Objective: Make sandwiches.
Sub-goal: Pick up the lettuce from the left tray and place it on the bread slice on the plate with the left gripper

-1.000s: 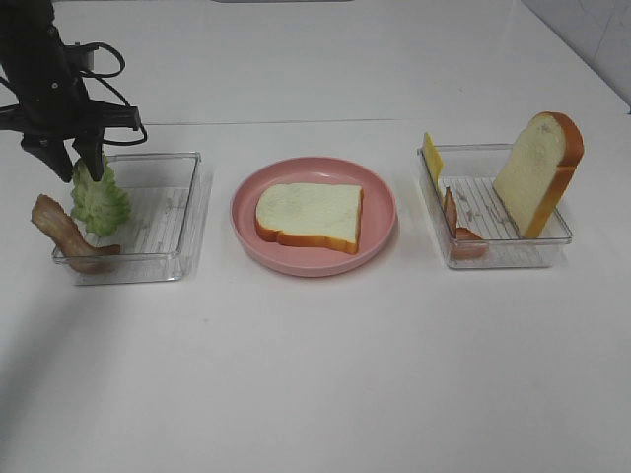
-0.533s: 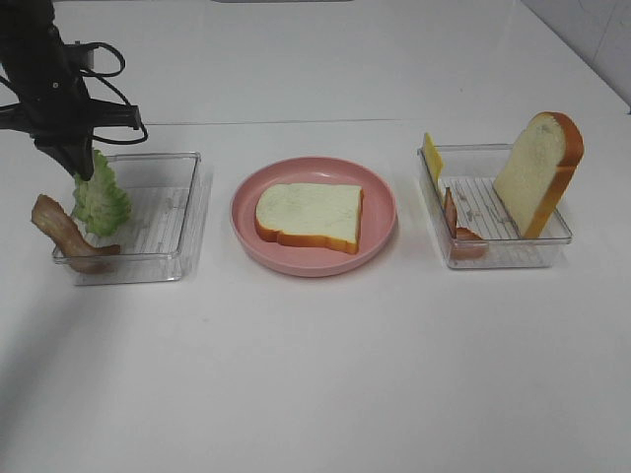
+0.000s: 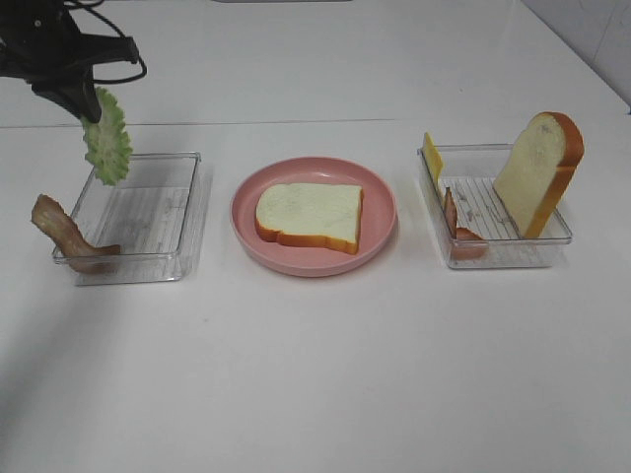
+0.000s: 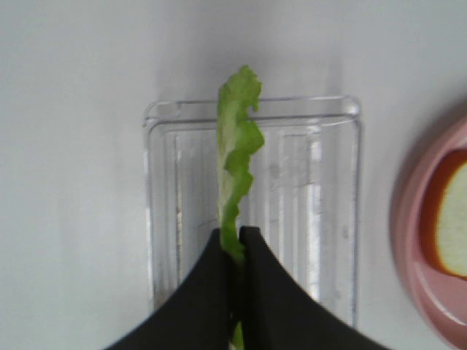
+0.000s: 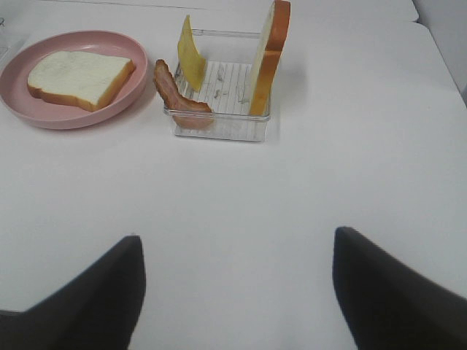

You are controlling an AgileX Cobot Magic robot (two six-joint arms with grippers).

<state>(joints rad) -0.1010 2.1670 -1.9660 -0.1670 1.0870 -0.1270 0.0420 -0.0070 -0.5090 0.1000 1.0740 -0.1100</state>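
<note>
The left gripper (image 3: 86,106) hung high at the far left of the white table (image 3: 315,384), its two black fingers (image 4: 211,292) clenched on one end of the green lettuce leaf (image 3: 106,144). The leaf dangled below the claw, clear of everything, over the far left part of the left tray (image 3: 187,222). From the left wrist camera the leaf (image 4: 237,157) showed edge-on, running out from between the pinched tips across the clear tray (image 4: 314,197) underneath. A bacon strip (image 3: 64,233) was draped over that tray's near left corner, one end sticking up outside it.

In the middle sat the pink plate (image 3: 386,207) with one bread slice (image 3: 311,215) lying flat on it. To the right, the second tray (image 3: 498,259) held another bread slice (image 3: 538,172) leaning upright at its right side, a yellow cheese square (image 3: 432,158) propped at its far left corner, and a bacon strip (image 3: 455,229) against its left wall.

The right gripper (image 5: 237,237) was spread wide and held nothing, poised over bare table nearer than the right tray
</note>
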